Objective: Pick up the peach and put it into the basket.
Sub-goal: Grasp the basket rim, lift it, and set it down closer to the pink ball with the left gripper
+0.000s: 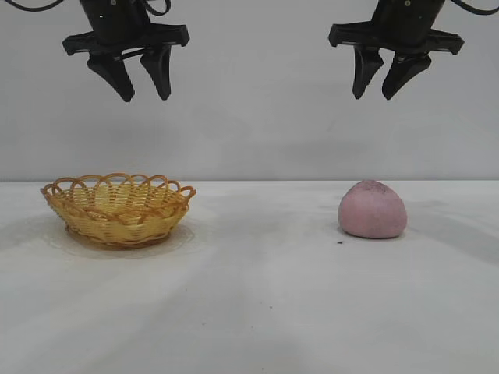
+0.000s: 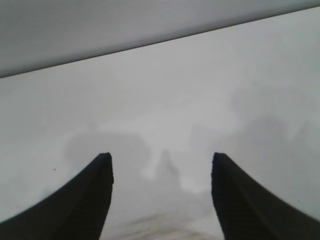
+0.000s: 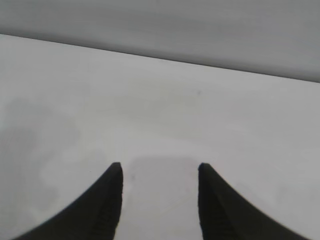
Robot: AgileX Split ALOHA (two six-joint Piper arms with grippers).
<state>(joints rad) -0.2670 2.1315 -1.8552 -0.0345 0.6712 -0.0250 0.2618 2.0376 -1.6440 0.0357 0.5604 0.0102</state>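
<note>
The peach (image 1: pixel 373 209) is being seen resting on the white table (image 1: pixel 257 304) at the right side of the scene, its darker speckled top turned slightly toward the upper left. It is not being touched by anything. Well apart from it, at the left side of the table, the basket (image 1: pixel 117 209) is being seen standing upright on its base, with its looped rim open to the top and nothing showing inside it.

The left gripper (image 1: pixel 143 87) is being held high above the table, over the basket and well clear of it, with its dark fingers (image 1: pixel 117 74) pointing downward. Its jaws are being kept parted, and nothing is being gripped between them; in the left wrist view bare table surface is being shown between the two fingertips (image 2: pixel 85 200), with the blurred tan rim of the basket at the bottom edge.

The right gripper (image 1: pixel 376 87) is being held at a like height at the right, above the peach and well apart from it. Its jaws are also being kept released, somewhat narrower than those of the left one, and nothing is being held; in the right wrist view only bare table is being shown between its fingers (image 3: pixel 100 205).
</note>
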